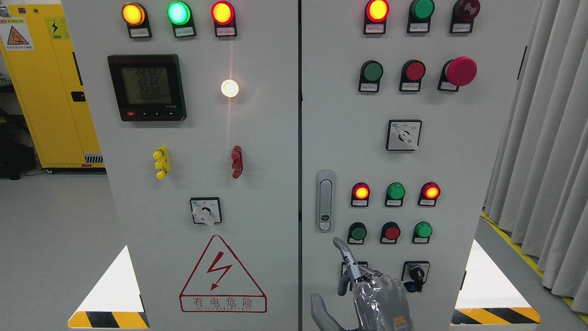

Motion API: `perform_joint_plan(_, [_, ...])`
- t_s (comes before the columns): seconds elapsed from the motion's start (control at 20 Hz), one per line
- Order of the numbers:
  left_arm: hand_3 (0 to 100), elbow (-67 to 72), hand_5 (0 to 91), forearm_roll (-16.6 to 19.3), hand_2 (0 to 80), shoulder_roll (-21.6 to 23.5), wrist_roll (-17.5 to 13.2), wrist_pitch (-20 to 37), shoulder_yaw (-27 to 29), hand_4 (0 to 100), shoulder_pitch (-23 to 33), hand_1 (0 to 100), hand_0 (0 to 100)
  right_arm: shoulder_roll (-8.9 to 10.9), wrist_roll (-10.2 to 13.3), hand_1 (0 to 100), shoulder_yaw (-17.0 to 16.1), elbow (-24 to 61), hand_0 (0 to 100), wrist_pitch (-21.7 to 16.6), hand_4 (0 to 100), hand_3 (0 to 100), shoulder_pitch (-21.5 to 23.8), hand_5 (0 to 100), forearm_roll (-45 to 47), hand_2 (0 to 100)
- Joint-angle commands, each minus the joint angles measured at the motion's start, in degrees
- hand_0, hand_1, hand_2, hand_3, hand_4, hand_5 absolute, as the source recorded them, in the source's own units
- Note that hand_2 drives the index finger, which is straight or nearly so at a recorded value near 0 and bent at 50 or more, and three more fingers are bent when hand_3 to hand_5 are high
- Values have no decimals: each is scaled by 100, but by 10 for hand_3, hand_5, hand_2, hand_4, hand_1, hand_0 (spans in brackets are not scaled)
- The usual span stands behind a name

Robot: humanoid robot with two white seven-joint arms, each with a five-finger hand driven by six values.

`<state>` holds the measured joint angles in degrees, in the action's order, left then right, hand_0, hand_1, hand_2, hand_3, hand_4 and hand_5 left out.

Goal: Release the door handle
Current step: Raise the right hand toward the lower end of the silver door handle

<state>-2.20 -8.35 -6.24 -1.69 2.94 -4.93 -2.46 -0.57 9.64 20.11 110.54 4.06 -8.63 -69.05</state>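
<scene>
Listing the scene, item by item.

Item, right hand [367,294]: mine, coming in at the bottom edge right of the middle, back toward the camera. The index finger [345,257] is stretched upward and the thumb [321,312] is spread to the left. The other fingers are hidden behind the knuckles. It holds nothing, and I count it as closed.

Item, door handle [325,201]: a grey swing handle set upright in its recess at the left edge of the right cabinet door [459,161], beside the seam with the left cabinet door [257,207]. It lies flat against the panel. My index fingertip is below it, near but not touching.

Item, green push button [357,232]: just right of my fingertip, untouched.

Item, key switch [417,273]: at the right of my knuckles, partly covered by the hand.

Item, left hand: not in view.

Status: as far as I can judge, the release itself is not done yet, since no finger is on the handle. The right door looks flush with its neighbour. What comes next is moving the fingertip up to the handle's lower end without brushing the buttons.
</scene>
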Motion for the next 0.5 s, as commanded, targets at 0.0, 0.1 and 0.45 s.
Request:
perform_joint_plan(0.0, [0, 0, 0, 0, 0, 0, 2, -3, 0, 0, 0, 556, 120, -276, -41, 342, -16, -506, 464, 60, 1000, 1000, -323, 1000, -1092, 15])
perform_joint_plan(0.1, [0, 0, 0, 0, 0, 0, 2, -3, 1, 0, 0, 556, 120, -347, -50, 344, -16, -656, 463, 218, 1000, 1000, -411, 1000, -1189, 15])
perform_joint_plan(0.45, [0, 0, 0, 0, 0, 0, 2, -3, -8, 0, 0, 556, 120, -400, -58, 346, -25, -937, 463, 306, 1000, 1000, -693, 1000, -1198, 16])
